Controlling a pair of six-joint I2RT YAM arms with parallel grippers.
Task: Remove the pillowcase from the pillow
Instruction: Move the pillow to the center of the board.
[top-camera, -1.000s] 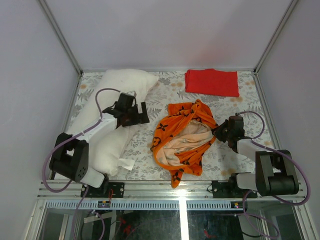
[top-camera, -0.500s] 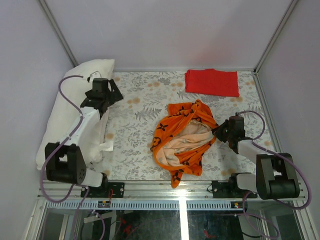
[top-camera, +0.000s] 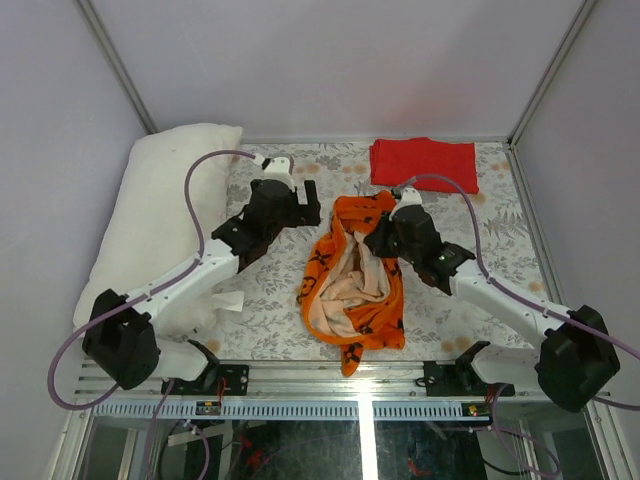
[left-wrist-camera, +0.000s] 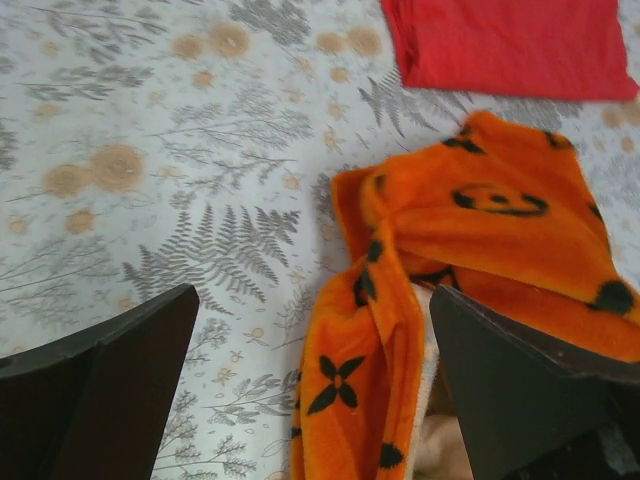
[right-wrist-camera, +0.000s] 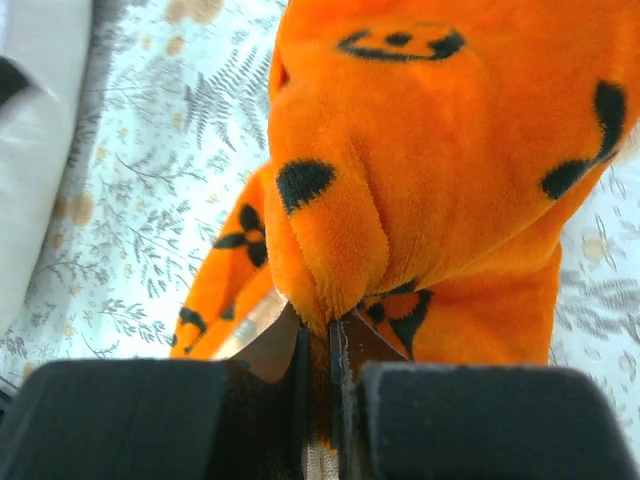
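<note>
Since half a second ago, the left arm has swung off the pillow (top-camera: 150, 220) to the middle of the bench (top-camera: 255, 305). The right arm has carried its hold inward to the far side, bunching the pillowcase (top-camera: 350, 285) into a narrower heap.

From the top camera, the pillowcase lies mid-bench, well apart from the pillow, which rests along the left edge. The left end effector (top-camera: 303, 207) hovers just beside the orange heap's far left edge. The right end effector (top-camera: 381, 238) sits at its far right edge, and the red cloth (top-camera: 423, 163) lies beyond both.

In the left wrist view, the dark fingers (left-wrist-camera: 100, 400) stand spread wide with nothing held, and a rolled orange edge lies between them.

In the right wrist view, the right end effector is clenched on a raised fold of the orange fabric, pinched tight.

We judge the cover already off, so what remains is settling or spreading it. To do that well, we would keep the right pinch firm, lower the left end effector onto the rolled edge, take the orange fabric alone, and avoid snagging the bench's floral covering.

The pillowcase is the only container here. Its mouth gapes to show pale lining and no pillow inside.
</note>
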